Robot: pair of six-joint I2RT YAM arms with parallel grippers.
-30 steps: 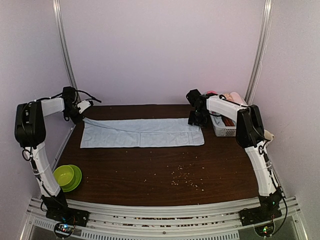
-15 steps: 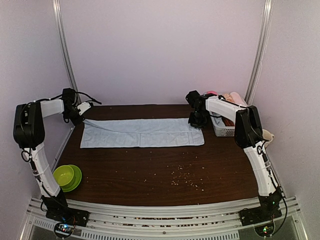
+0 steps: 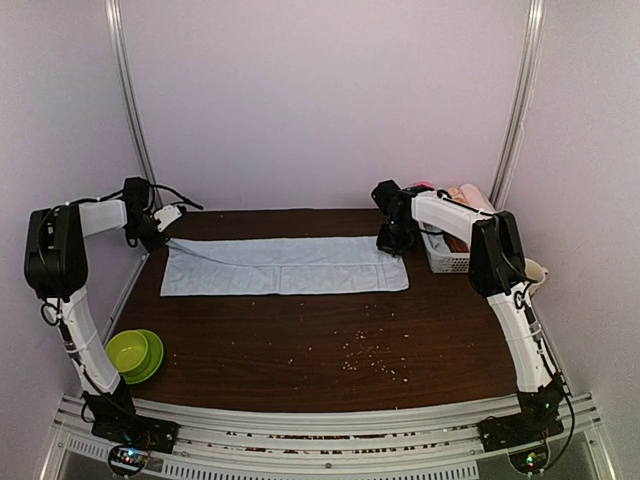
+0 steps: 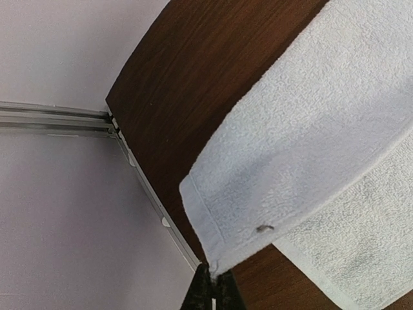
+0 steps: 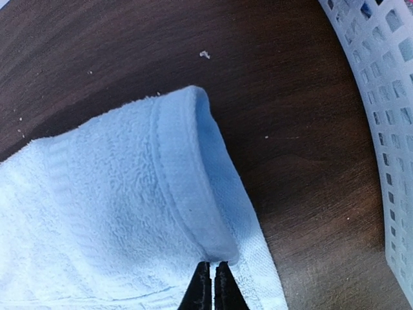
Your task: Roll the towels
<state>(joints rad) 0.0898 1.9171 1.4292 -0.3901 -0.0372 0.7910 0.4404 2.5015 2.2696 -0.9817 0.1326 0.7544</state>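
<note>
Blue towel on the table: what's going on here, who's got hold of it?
Both arms are on the pale blue towel, which lies across the far half of the table with its far long edge folded over toward the middle. The left gripper has its jaws shut on the far-left corner and the right gripper on the far-right corner. Both pinched corners are raised a little off the wood. No rolling has begun yet. A white basket sits just right of the towel.

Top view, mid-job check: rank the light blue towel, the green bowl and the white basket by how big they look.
1. light blue towel: clearly the largest, spread across the table.
2. white basket: clearly bigger than the bowl, though the basket is partly hidden behind the right arm.
3. green bowl: the smallest.
</note>
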